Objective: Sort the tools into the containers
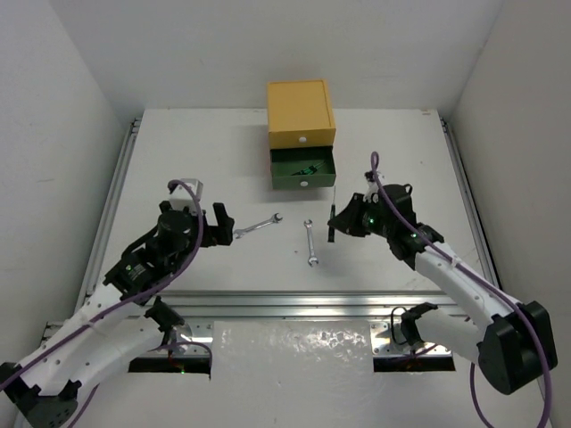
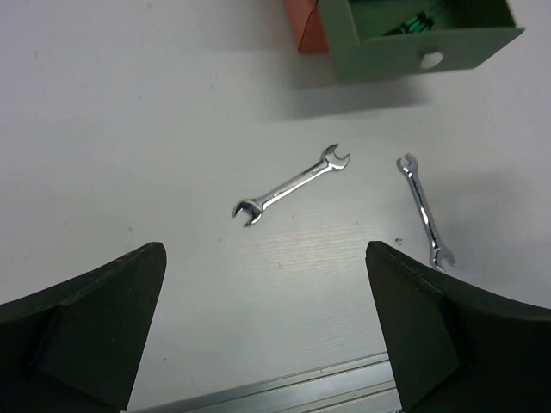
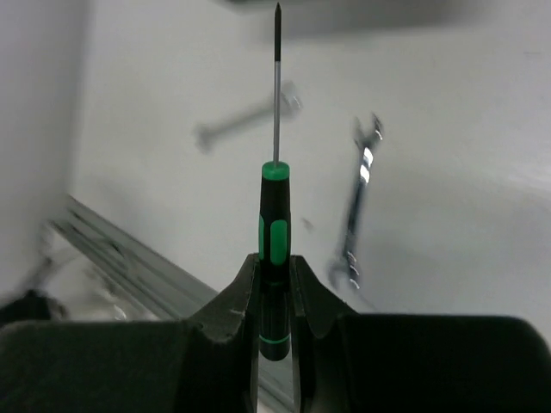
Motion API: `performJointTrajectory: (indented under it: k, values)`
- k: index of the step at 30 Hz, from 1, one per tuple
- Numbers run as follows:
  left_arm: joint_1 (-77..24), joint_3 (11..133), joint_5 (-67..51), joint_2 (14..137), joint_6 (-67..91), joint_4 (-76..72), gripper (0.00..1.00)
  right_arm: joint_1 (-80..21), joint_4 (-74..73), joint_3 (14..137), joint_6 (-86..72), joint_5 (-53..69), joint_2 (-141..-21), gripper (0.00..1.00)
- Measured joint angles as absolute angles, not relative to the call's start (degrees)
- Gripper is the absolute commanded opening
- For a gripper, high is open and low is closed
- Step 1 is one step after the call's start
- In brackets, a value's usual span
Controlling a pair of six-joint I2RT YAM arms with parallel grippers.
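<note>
The fingers of the right gripper (image 3: 274, 268) were clamped on the lower part of a screwdriver (image 3: 274, 215), one on each side of its black-and-green handle, with the butt of the handle sunk between them. The thin shaft ran straight out past the fingertips, and its dark tip pointed away from the wrist toward the far side of the table (image 1: 178, 160). The tool hung clear of the surface. In the top view this gripper sat just right of the right wrench (image 1: 310, 242), which lay flat and ran from near to far.

The fingers of the left gripper (image 2: 263, 258) stood wide apart with nothing between them, over bare table. The left wrench (image 1: 261, 226) lay slanted just beyond them. It was near the right wrench but did not touch it.

Farther out, past both wrenches, the chest (image 1: 301, 111) stood at the far middle of the table. Its yellow drawer (image 1: 302, 134) on top looked closed. The green drawer (image 1: 303, 181) below it was pulled out, with its white knob (image 1: 303, 184) facing the arms. Some green-handled tools (image 1: 308, 167) lay inside it. Only a corner of the red-orange drawer (image 2: 303, 26) showed, beside the green one in the left wrist view.
</note>
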State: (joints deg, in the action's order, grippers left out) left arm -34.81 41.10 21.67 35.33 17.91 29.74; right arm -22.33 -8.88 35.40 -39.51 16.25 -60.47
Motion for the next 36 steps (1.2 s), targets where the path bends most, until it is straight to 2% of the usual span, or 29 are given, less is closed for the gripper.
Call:
performJointTrajectory:
  k: [3,7,14,19,28,29,32,33,36]
  values:
    - [-34.79,40.23,21.34,37.08,17.91,29.78,1.00,-22.81,3.99,32.69,-50.87,12.93,-61.30,0.02]
    - [-34.79,39.94,20.47,36.45,17.89,29.50,1.00,-26.65,11.18,33.06,-64.93,-1.39,-65.56,0.01]
    - [-34.79,39.81,18.65,34.22,17.78,28.51,1.00,-31.05,11.70,48.90,-81.32,-18.17,-79.18,0.03]
    - [-34.79,39.18,17.21,31.81,17.39,28.03,1.00,-32.03,11.88,56.53,-87.96,-22.96,-86.19,0.05]
    - [-34.79,38.89,14.90,31.46,16.80,26.94,1.00,-33.19,12.32,60.53,-90.17,-25.15,-95.22,0.14]
    - [-34.79,38.87,14.59,31.66,16.78,26.94,1.00,-33.21,12.32,60.97,-90.11,-25.26,-95.66,0.16]
    - [-34.79,38.87,13.82,32.01,16.71,26.92,1.00,-33.21,12.40,62.17,-89.95,-25.32,-96.42,0.29]
    - [-34.79,38.87,13.65,32.03,16.64,26.89,1.00,-33.21,12.43,62.46,-89.86,-25.30,-96.53,0.37]
    - [-34.79,38.87,13.43,31.97,16.58,26.74,1.00,-33.21,12.45,62.83,-89.56,-24.56,-96.57,0.45]
